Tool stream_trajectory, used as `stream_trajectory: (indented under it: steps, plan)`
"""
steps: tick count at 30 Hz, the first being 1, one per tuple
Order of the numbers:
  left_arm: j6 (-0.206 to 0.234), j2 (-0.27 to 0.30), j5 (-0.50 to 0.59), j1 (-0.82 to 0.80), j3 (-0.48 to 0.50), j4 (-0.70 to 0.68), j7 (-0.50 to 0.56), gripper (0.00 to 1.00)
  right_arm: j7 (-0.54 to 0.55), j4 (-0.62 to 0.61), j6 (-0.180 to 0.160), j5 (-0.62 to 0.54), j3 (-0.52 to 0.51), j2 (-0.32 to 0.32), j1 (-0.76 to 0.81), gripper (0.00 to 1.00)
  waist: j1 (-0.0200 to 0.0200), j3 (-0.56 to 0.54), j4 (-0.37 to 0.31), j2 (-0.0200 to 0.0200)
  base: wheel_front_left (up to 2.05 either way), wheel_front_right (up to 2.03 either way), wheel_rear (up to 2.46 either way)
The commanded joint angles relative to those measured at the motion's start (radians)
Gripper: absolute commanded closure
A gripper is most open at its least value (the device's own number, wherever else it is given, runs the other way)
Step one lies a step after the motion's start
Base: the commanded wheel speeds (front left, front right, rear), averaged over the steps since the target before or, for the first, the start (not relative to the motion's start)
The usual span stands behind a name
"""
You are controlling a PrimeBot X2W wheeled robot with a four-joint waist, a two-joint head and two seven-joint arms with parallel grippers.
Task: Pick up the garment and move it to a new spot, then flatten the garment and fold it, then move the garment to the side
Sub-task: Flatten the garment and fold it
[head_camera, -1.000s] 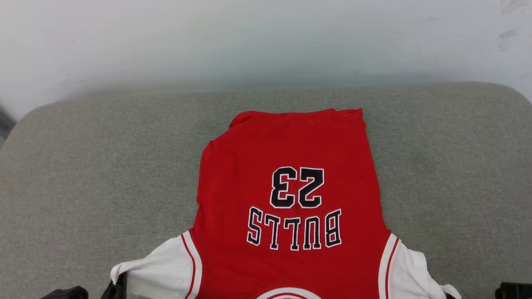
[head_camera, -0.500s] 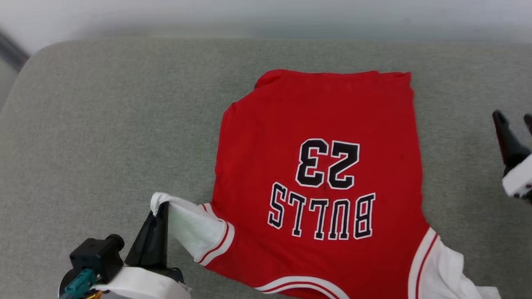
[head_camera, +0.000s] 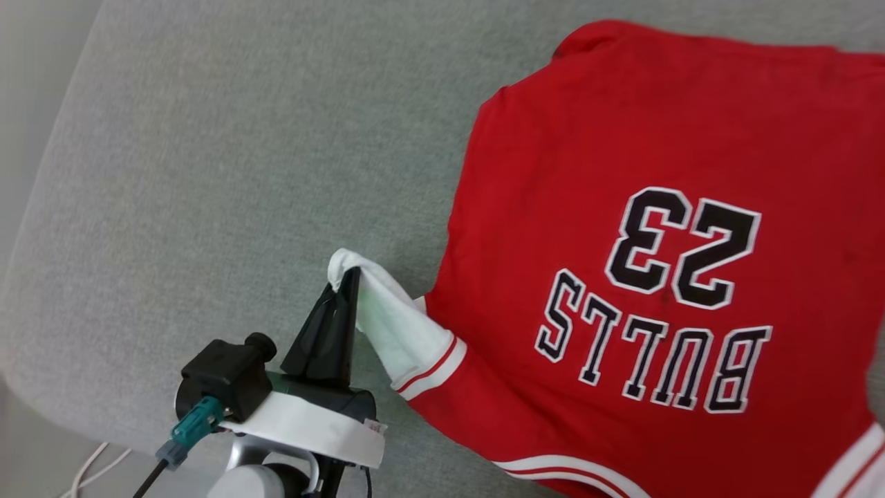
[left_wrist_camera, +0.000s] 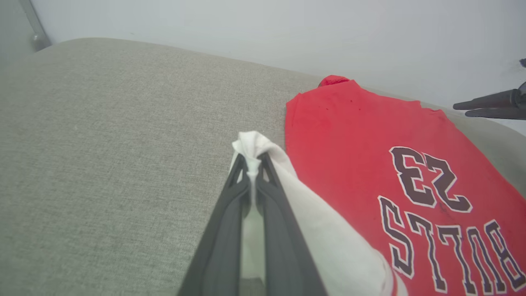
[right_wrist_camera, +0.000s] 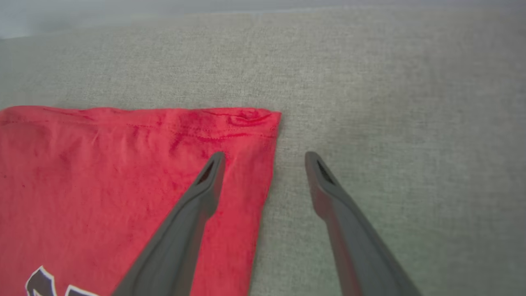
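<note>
The garment, a red jersey with black white-outlined "BULLS 23", lies spread on the grey cushion. My left gripper is shut on the tip of its white sleeve, lifting it off the cushion; the left wrist view shows the same pinch, left gripper closed on the sleeve beside the garment. My right gripper stands open above the garment's far hem corner, one finger over the red cloth, the other over bare cushion. Its dark fingers also show at the left wrist view's right edge.
The cushion's rounded left edge drops off to a pale floor with a white cable. A pale wall stands behind the cushion. Bare cushion stretches to the right of the garment.
The head camera swung left and down, shifting the whole picture. The left gripper keeps its hold on the raised sleeve. The right gripper went from shut to open and moved out of the head view.
</note>
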Motion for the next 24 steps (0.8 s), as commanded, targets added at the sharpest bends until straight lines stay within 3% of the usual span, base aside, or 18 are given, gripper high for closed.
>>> stream_trajectory:
  steps: [1,9,10,11,12,17,24]
  plan:
    - [-0.004,-0.006,0.0,-0.019,-0.001,0.005,-0.011,1.0,0.013,0.013,0.0,-0.008,0.0,0.005,-0.02,0.0,-0.0003,0.063,0.055,0.0,0.0,0.0,0.0]
    - [-0.02,-0.017,-0.003,-0.049,-0.014,0.048,-0.023,1.0,0.172,0.169,-0.001,-0.056,-0.058,0.081,0.021,0.0,-0.0003,0.092,0.065,0.0,0.0,0.0,0.0]
    - [-0.021,-0.013,-0.001,-0.052,-0.015,0.051,-0.021,1.0,0.176,0.181,-0.001,-0.066,-0.072,0.085,0.027,0.05,-0.0003,0.091,0.065,0.0,0.0,0.0,0.0]
    - [-0.023,-0.011,0.001,-0.053,-0.016,0.053,-0.019,1.0,0.191,0.193,-0.001,-0.078,-0.083,0.087,0.031,0.65,-0.0003,0.088,0.065,0.0,0.0,0.0,0.0]
    - [-0.023,-0.01,0.001,-0.053,-0.017,0.057,-0.017,1.0,0.198,0.201,-0.001,-0.084,-0.094,0.091,0.032,1.0,-0.0003,0.084,0.065,0.0,0.0,0.0,0.0]
    - [-0.018,-0.002,-0.011,-0.04,-0.014,0.073,-0.008,1.0,0.157,0.158,-0.001,-0.123,-0.106,0.066,0.002,1.0,-0.0003,0.038,0.057,0.0,0.0,0.0,0.0]
    - [0.008,0.037,-0.036,0.017,0.031,0.095,0.001,1.0,0.109,0.032,0.0,-0.102,-0.009,-0.013,0.028,1.0,-0.0003,-0.098,-0.019,0.0,0.0,0.0,0.0]
